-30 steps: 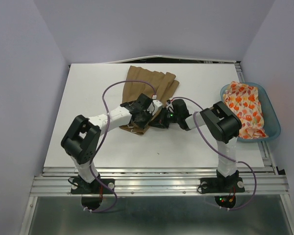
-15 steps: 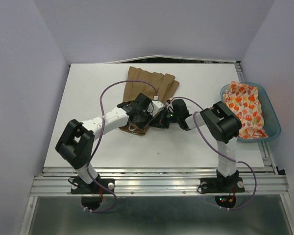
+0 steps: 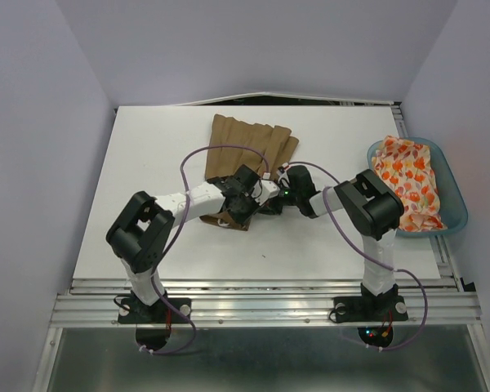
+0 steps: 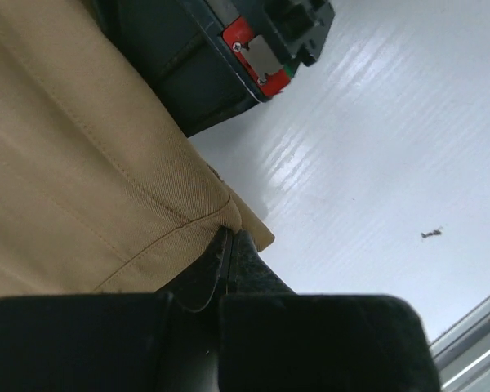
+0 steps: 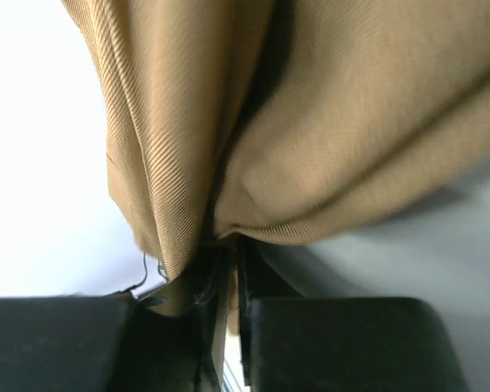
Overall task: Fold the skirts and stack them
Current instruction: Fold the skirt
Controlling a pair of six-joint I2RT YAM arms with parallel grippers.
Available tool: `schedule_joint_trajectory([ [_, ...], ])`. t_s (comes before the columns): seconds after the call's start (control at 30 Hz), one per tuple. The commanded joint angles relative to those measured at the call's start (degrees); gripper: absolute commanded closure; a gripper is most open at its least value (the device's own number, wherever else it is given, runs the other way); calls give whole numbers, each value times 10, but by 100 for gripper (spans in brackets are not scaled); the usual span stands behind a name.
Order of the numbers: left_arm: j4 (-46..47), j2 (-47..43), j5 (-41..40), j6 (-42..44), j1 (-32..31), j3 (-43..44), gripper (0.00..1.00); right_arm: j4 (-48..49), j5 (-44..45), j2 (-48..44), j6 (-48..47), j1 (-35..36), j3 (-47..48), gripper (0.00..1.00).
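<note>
Near the middle of the white bench [image 3: 147, 163], the plain tan-brown cloth skirt [image 3: 249, 143] lies spread out, its near edge bunched; the left pincer [image 4: 231, 249] is closed tight on a stitched hem corner, and the right pincer [image 5: 229, 265] is pinched almost shut on a gathered fold of the same cloth just beside it; such paired grips likely serve to carry that edge over for a fold; the cream flower-printed cloth skirt [image 3: 408, 184] sits crumpled in the translucent teal plastic tub [image 3: 453, 196] at the right edge, well apart, not yet folded.
</note>
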Motion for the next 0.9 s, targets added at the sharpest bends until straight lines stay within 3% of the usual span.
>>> schedule_joint_trajectory([
  [0.0,8,34,24,7,-4,-21,100,-46,28,-29,-48,1,-18,87],
  [0.13,4,52,34,25,-3,-29,100,-198,52,-56,-108,-47,12,69],
  [0.17,5,52,38,27,-3,-31,100,-265,77,-66,-135,-65,29,68],
  [0.27,-1,54,49,36,-3,-29,100,-345,101,-88,-171,-103,52,68],
  [0.33,-16,58,54,44,-3,-24,100,-360,106,-102,-183,-121,60,68],
  [0.5,-54,52,73,81,-3,-26,100,-396,133,-120,-226,-175,134,54],
  [0.67,-82,42,87,108,-3,-51,100,-384,113,-69,-259,-188,254,48],
  [0.87,-92,41,83,123,-3,-59,100,-357,107,19,-231,-188,409,43],
])
